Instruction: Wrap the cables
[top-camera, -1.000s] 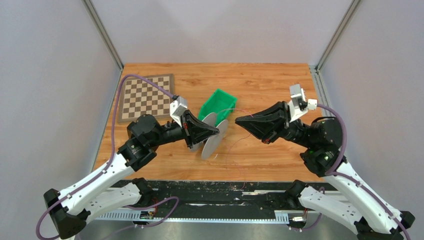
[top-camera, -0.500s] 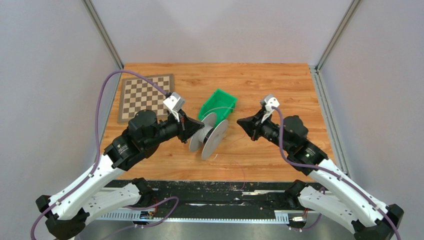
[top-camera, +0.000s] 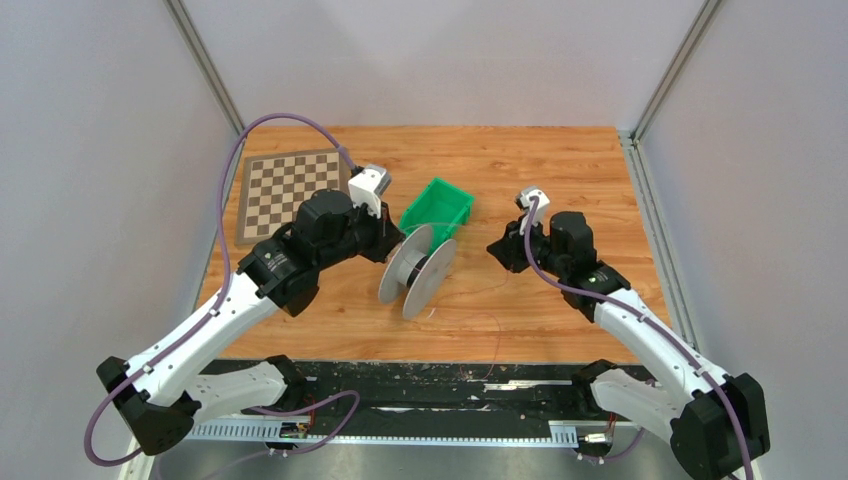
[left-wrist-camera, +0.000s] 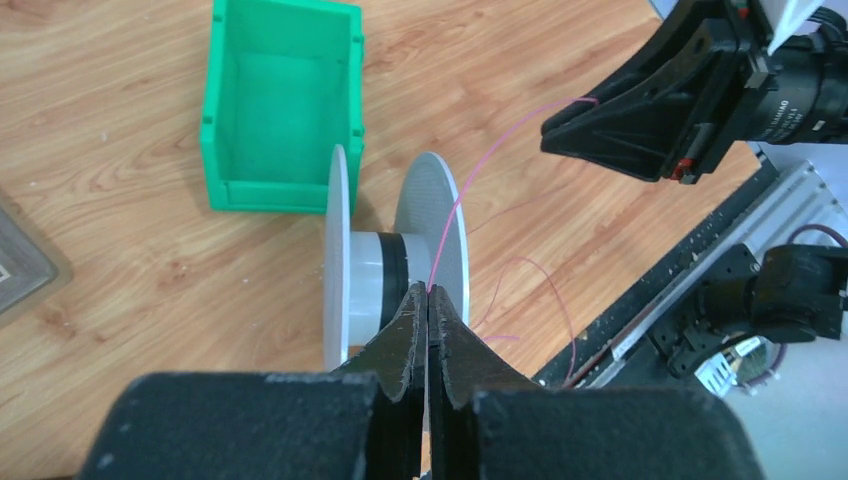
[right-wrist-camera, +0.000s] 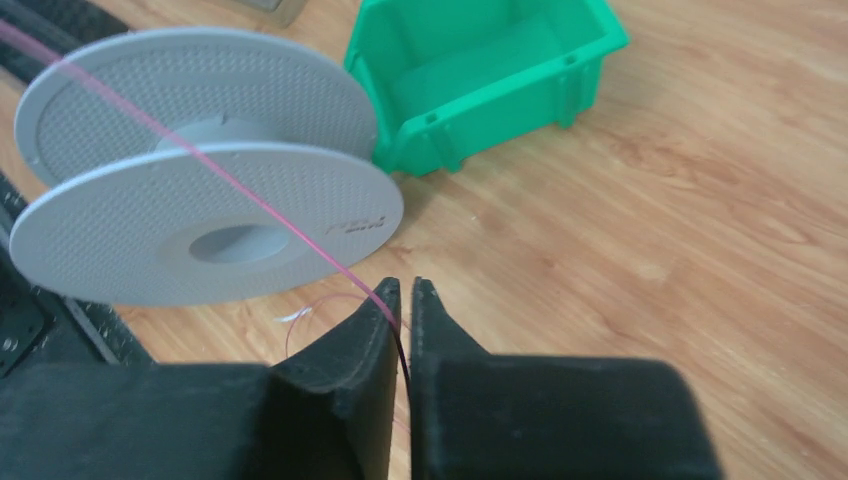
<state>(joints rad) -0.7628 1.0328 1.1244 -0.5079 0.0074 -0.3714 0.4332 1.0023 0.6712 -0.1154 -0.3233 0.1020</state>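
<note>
The pale grey two-disc spool (top-camera: 418, 270) stands on edge on the wooden table in front of a green bin. The cable shows as a hair-thin pink strand (left-wrist-camera: 450, 215). It runs in a slack curve from my left gripper (left-wrist-camera: 428, 290), shut on it just above the spool (left-wrist-camera: 385, 275), to my right gripper (left-wrist-camera: 556, 127). In the right wrist view the strand (right-wrist-camera: 250, 200) crosses the spool (right-wrist-camera: 200, 225) and enters my right gripper (right-wrist-camera: 403, 292), which is slightly open. Loose strand loops lie on the table (top-camera: 480, 318). In the top view my left gripper (top-camera: 398, 245) and right gripper (top-camera: 495, 250) flank the spool.
A green open bin (top-camera: 437, 210) sits right behind the spool, also seen in the left wrist view (left-wrist-camera: 280, 100) and the right wrist view (right-wrist-camera: 480, 70). A chessboard (top-camera: 290, 190) lies at the far left. A black rail (top-camera: 450, 385) runs along the near table edge.
Both wrists have turned and both arms have drawn back. The left gripper moved from over the spool's right disc to its left side. The right gripper shifted slightly right, away from the spool.
</note>
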